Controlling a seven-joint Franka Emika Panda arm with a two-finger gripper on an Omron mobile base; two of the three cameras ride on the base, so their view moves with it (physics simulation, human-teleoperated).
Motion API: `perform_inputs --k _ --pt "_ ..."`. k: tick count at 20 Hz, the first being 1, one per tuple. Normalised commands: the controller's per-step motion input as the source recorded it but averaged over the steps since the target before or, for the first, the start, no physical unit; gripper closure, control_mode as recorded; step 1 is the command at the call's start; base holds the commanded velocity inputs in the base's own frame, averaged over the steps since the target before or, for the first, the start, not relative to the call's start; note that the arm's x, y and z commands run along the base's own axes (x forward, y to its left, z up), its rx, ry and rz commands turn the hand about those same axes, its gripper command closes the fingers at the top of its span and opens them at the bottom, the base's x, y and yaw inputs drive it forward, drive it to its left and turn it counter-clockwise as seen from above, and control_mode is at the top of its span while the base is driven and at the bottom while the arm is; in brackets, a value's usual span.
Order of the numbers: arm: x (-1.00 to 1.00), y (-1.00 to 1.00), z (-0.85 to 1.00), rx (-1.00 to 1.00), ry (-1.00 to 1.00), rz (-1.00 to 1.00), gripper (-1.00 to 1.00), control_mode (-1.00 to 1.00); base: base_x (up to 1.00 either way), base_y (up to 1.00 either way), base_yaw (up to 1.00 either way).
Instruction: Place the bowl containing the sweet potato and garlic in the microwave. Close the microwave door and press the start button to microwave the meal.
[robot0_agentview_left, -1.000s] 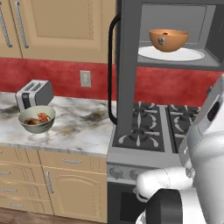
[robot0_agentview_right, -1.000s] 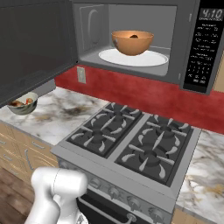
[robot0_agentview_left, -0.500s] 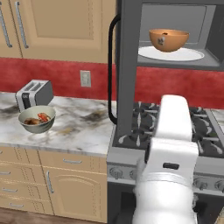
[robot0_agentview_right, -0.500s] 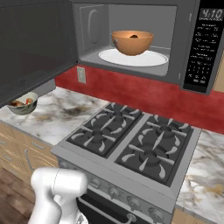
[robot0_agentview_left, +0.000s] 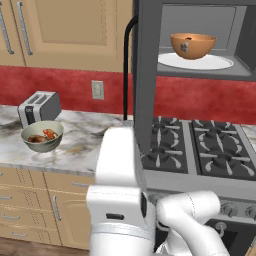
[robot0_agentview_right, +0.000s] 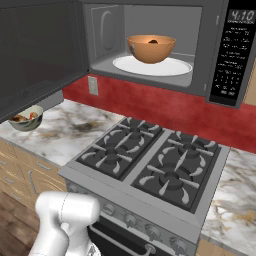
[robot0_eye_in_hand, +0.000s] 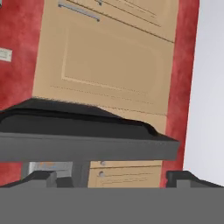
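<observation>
silver toaster (robot0_agentview_left: 39, 106), grey-green bowl (robot0_agentview_left: 42, 135) beside it — marble counter (robot0_agentview_left: 82, 145), stove (robot0_agentview_right: 155, 162)

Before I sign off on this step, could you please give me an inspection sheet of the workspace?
Surface: marble counter beside gas stove.
Job's things: bowl on the turntable plate inside the microwave; microwave door open.
Clutter: grey-green bowl of food, toaster.
Grippers: gripper open, holding nothing.
Cables: nothing seen.
Surroundings: red backsplash, wooden cabinets, wall outlet.
</observation>
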Motion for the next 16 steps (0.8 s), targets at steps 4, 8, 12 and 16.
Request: perform_inputs --k 4,8,12,16 --pt "0.2 0.37 0.0 0.0 0.0 -0.06 -1.0 -1.0 0.0 0.0 0.0" --pt "0.34 0.16 0.0 0.0 0.0 -0.11 -1.0 -1.0 0.0 0.0 0.0" --pt "0.51 0.13 -0.01 -0.01 0.0 -0.14 -1.0 -1.0 0.0 0.0 0.0" --pt "0.57 0.18 -0.11 -0.04 0.0 -0.14 -1.0 -1.0 0.0 0.0 0.0"
